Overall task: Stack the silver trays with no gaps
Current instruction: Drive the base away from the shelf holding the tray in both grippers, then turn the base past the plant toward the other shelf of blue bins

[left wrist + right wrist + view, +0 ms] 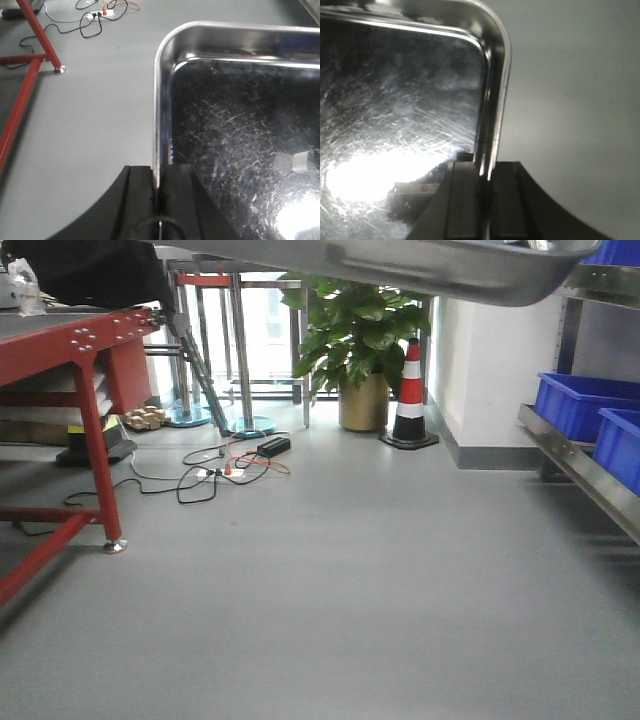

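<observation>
One silver tray hangs in the air above the grey floor, its underside crossing the top of the front view. My left gripper is shut on the rim of the silver tray along its left side, near the rounded corner. My right gripper is shut on the rim of the silver tray along its right side. The scratched, shiny inside of the pan fills about half of each wrist view. My left gripper shows at the top left of the front view.
A red-framed table stands at the left, with cables on the floor behind it. Blue bins sit on a steel shelf rail at the right. A potted plant and traffic cone stand at the back.
</observation>
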